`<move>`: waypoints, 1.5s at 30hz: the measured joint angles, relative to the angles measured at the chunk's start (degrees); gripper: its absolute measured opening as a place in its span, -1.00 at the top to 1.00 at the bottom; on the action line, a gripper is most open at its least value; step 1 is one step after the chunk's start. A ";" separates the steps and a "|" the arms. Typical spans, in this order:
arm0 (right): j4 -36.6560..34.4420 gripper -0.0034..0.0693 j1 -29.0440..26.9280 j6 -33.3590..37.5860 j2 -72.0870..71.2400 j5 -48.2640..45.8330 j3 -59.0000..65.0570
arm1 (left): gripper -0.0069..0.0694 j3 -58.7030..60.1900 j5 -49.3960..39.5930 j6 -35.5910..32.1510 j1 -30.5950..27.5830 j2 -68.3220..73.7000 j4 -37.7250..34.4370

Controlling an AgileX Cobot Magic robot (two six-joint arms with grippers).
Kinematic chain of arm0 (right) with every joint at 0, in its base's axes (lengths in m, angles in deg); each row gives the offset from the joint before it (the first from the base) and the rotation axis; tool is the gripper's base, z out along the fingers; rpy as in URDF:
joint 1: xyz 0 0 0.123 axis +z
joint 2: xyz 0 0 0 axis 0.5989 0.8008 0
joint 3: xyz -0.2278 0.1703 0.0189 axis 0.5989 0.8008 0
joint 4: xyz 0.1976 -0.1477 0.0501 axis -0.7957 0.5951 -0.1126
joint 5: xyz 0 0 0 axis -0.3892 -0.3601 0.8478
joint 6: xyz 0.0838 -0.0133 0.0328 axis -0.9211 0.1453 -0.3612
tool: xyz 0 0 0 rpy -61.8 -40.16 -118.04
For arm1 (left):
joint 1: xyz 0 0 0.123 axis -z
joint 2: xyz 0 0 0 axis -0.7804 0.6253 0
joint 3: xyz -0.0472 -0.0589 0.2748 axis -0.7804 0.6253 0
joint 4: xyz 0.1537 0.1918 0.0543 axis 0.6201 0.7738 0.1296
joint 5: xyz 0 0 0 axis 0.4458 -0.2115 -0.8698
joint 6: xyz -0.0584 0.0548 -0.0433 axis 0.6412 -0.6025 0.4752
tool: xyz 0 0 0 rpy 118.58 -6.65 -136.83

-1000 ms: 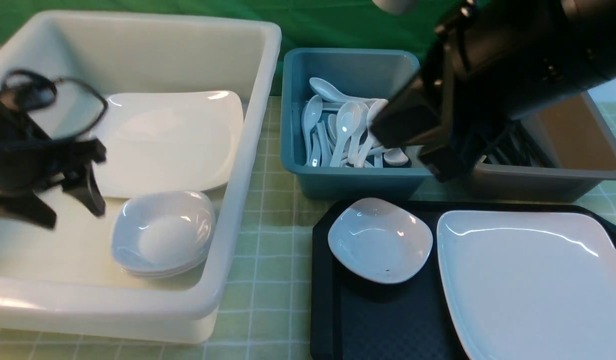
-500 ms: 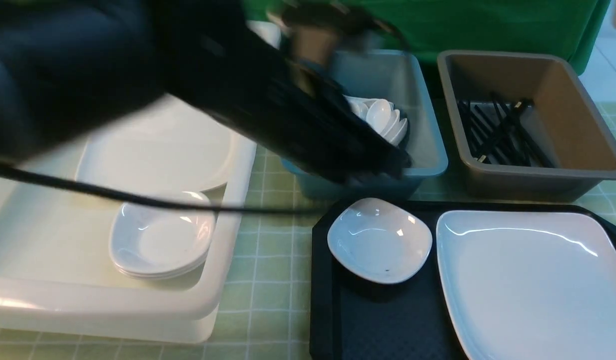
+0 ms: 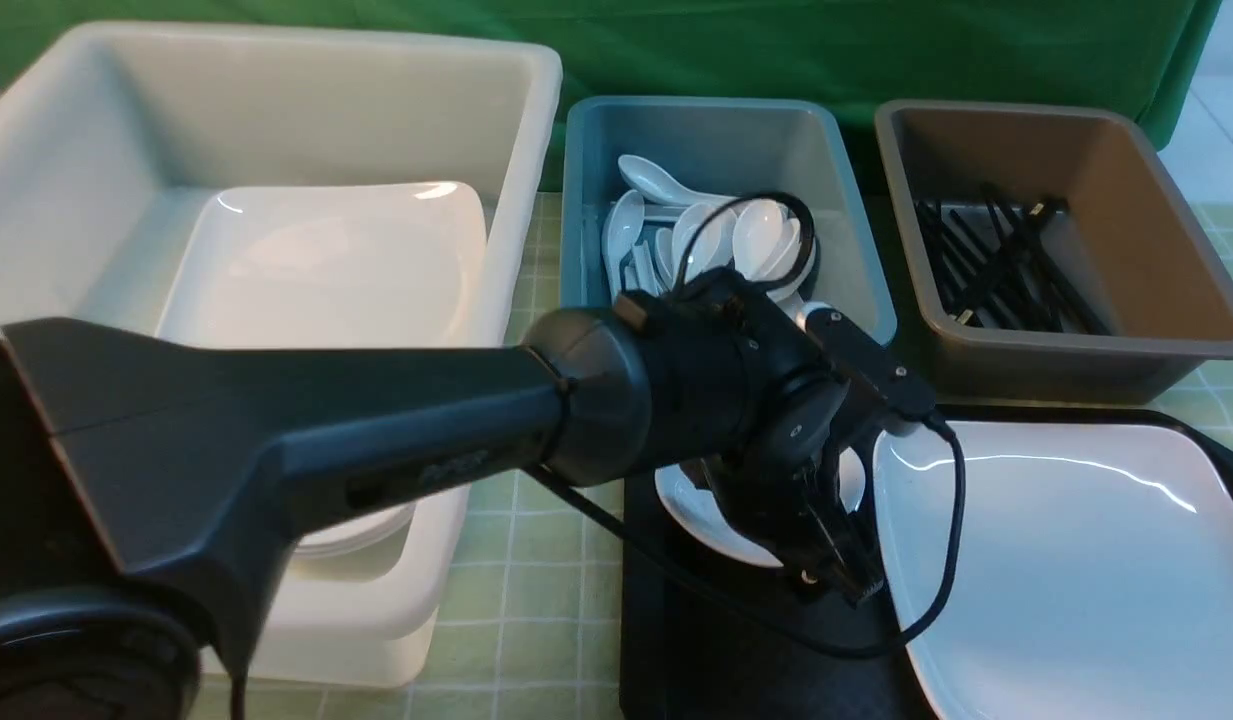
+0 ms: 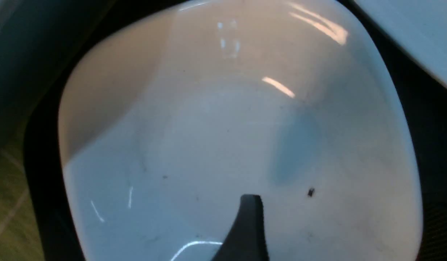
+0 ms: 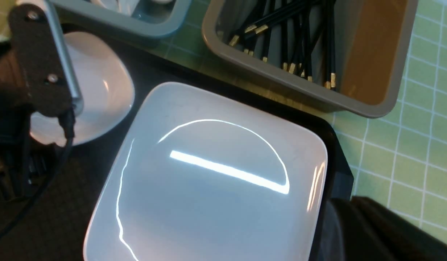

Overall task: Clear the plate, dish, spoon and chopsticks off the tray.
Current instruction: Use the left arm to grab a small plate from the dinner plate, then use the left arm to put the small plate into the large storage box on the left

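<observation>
The small dish [image 4: 223,127] is sitting at the tray's [image 3: 651,670] far left corner, just left of the plate [image 3: 1056,560]. The left gripper [image 3: 834,578] is hanging over the dish's right side, one fingertip [image 4: 247,224] showing above its bowl; how wide the jaws are standing I cannot tell. The right gripper [image 5: 357,221] is hovering closed high above the table.

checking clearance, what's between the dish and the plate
A narrow strip of bare tray, seen in the right wrist view; dish and plate don't touch.
</observation>
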 joint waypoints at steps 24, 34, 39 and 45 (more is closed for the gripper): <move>-22.41 0.90 0.08 13.55 0.31 4.83 -2.61 | 0.79 -13.47 -13.40 -1.67 -0.76 -13.83 -1.19; -32.85 0.89 12.89 17.76 9.18 5.00 -13.27 | 0.79 -13.97 -26.87 -1.19 -23.57 -29.02 -1.73; -32.95 0.89 22.86 17.76 17.63 5.00 -17.03 | 0.79 -1.12 -23.50 -1.96 -32.50 -29.93 -6.82; -32.95 0.89 27.67 17.76 25.57 5.03 -20.61 | 0.79 15.71 -10.13 -2.97 -34.48 -29.82 -7.26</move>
